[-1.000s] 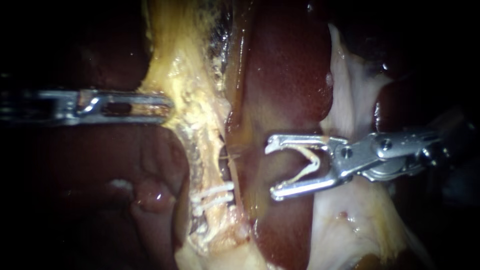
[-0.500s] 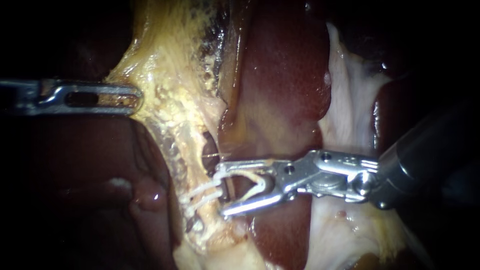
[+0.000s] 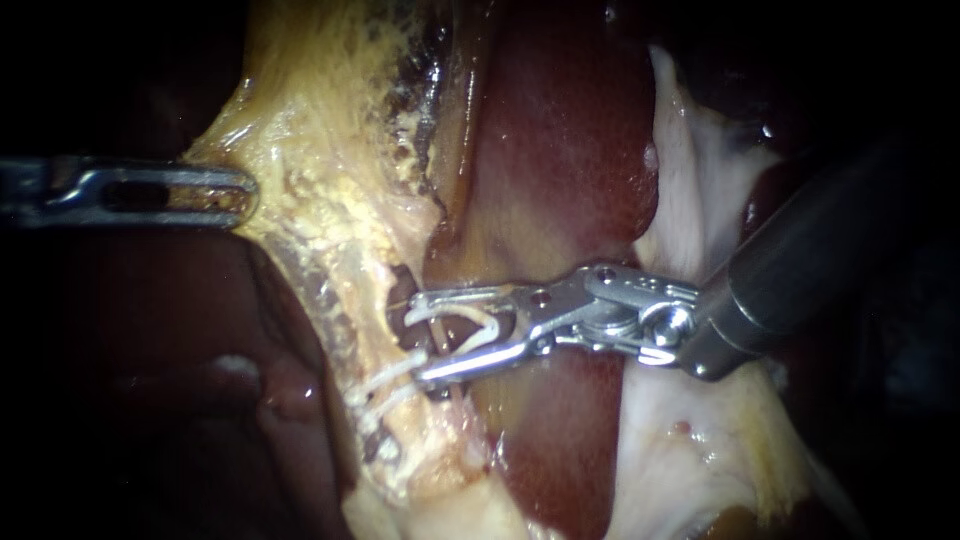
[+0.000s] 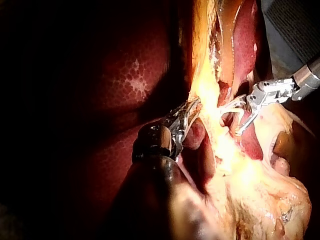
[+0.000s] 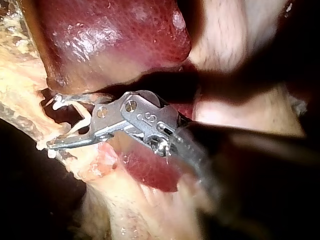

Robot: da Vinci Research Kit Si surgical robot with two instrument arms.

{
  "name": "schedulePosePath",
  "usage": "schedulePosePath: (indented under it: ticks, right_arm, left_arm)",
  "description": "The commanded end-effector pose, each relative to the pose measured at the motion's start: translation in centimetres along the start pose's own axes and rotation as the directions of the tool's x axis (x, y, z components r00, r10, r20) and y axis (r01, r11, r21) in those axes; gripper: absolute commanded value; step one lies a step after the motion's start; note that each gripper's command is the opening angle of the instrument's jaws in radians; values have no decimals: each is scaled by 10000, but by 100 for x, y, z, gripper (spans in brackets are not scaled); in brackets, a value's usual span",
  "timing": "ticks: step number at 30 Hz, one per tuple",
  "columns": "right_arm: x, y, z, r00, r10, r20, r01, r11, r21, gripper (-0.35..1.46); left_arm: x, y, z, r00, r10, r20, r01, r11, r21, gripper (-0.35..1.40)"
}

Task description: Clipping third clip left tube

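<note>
1. The tube (image 3: pixel 428 340) lies just off centre at 7 o'clock in the endoscope view. It runs along the edge of the yellow tissue (image 3: pixel 330 200), with the liver (image 3: pixel 570 150) at its 3 o'clock side.
2. Your right instrument (image 3: pixel 412 340) comes in from 3 o'clock. Its jaws stand apart with the new clip (image 3: pixel 490 325) seated between them, touching both jaws. The clip's legs are spread, and their tips only reach the tube's 3 o'clock edge. Nothing is squeezed onto the tube yet.
3. Your left instrument (image 3: pixel 240 190) sits at 9 o'clock. Its jaws are together, clamped on the edge of the yellow tissue, which stands taut toward them.
4. Expect the tube to be soft, thin, wet and easy to tear or kink. It will probably slide inside the clip's legs if you close at a slant.
5. Take it on the bare stretch at the 12 o'clock side of the set clips (image 3: pixel 405 378). Cross it squarely, with its full width inside the legs. The lower jaw is already just beside the nearer set clip, so there is little room at 6 o'clock.
6. The new clip looks light and stiff, and it should hold its shape until you squeeze.
7. Count: two instruments, and three clips in all, two set on the tube and one in your right jaws. I can make out only one tube here, so I cannot tell left tube from right.
</note>
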Motion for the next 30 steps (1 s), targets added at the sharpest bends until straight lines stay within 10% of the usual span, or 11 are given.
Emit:
schedulePosePath:
  ticks: [1,14,30]
  right_arm:
    - [1,1,3,10000,5,-7,-5,10000,-26,58]
    - [11,-5,27,9994,292,-204,-265,9920,1232,59]
    - [18,-31,39,9957,921,-119,-822,9339,3480,55]
  left_arm:
    - [0,0,0,10000,-3,5,3,10000,-3,-35]
    - [1,-2,0,10000,-8,9,8,10000,-8,-35]
    - [-1,4,0,10000,-1,1,1,10000,0,-35]
